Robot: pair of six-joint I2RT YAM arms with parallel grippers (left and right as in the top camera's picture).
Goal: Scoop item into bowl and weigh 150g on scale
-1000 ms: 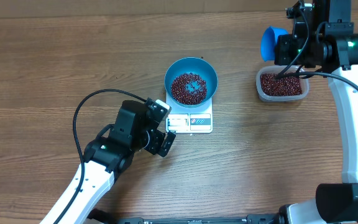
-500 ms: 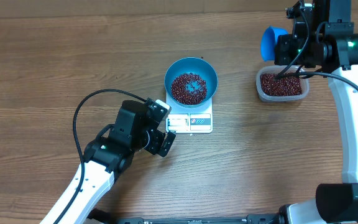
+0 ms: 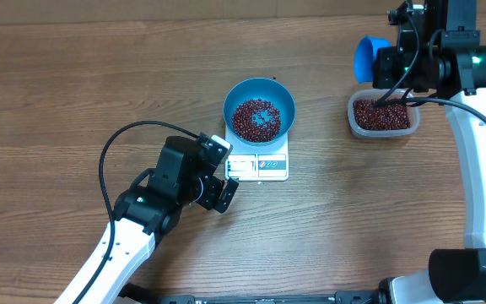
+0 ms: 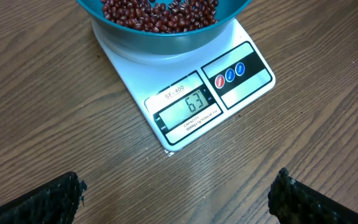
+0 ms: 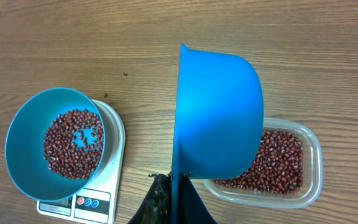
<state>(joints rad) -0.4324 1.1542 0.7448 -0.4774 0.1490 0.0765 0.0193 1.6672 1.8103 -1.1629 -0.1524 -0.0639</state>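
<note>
Right gripper [image 5: 173, 200] is clamped on the handle of the blue scoop [image 5: 219, 112]. The scoop is tipped on edge over the tub [image 3: 384, 128], mouth turned toward the bowl side; can't tell if it's loaded. Bowl [image 3: 260, 84] with beans [image 3: 256, 120] sits on the scale [image 3: 260, 167], well off to the scoop's left. Display [image 4: 185, 107] looks like 63, so probably short. Left gripper [image 4: 176, 199] is spread wide and empty, just beside the scale, the nearer arm.

In the middle of the frame, the bowl [image 3: 287, 100] is being carried on the scale [image 3: 260, 165], with beans [image 3: 255, 120] lying inside. At upper right, a tub [image 3: 353, 118] is being borne by the worktop [image 3: 74, 84], a scoop [image 3: 368, 57] showing just up-left of it.
</note>
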